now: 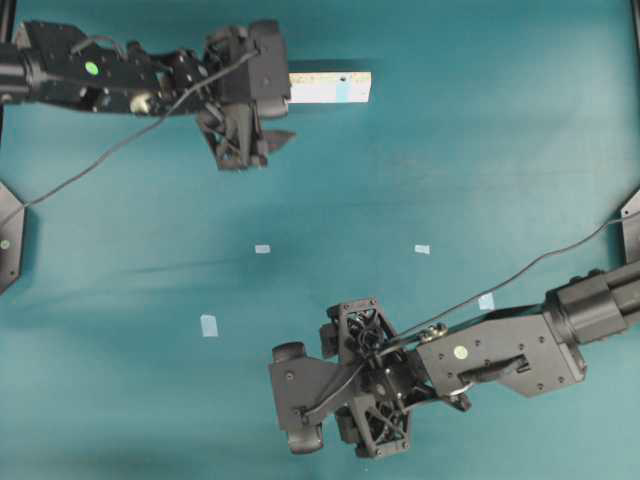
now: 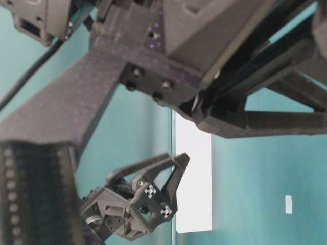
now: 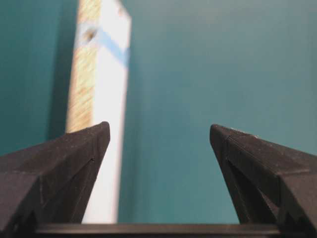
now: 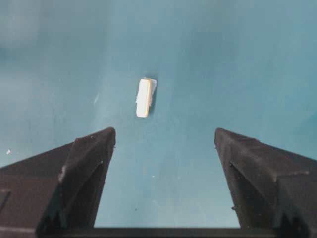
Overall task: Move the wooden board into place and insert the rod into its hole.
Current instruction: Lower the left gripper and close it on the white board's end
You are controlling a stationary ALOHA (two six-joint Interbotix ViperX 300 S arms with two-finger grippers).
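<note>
Fingers of the left gripper (image 3: pixel 158 136) stand spread wide and empty at the upper left of the overhead view, with the wooden board (image 1: pixel 330 87) poking out to the right of the wrist. In the left wrist view the board runs up the left side of the frame, its near end just beside the left finger rather than centred in the gap; the hole (image 3: pixel 90 34) shows as a dark dot near the far end, by a light blue band. To grip well, this arm should shift so that the strip sits squarely between both fingers before closing, and it should clamp away from the hole so that stays free

Lower right in the overhead view, the right gripper (image 4: pixel 163 139) is likewise spread and holds nothing. Its wrist view shows the rod (image 4: pixel 144 97) lying on the teal table (image 1: pixel 480 150) ahead of the fingertips, upper centre of the frame, well apart from the board. It should advance until the rod lies between the fingers, then close across the short width

Small blue tape squares (image 1: pixel 209 325) mark the mat mid-frame, probably the board's target place
</note>
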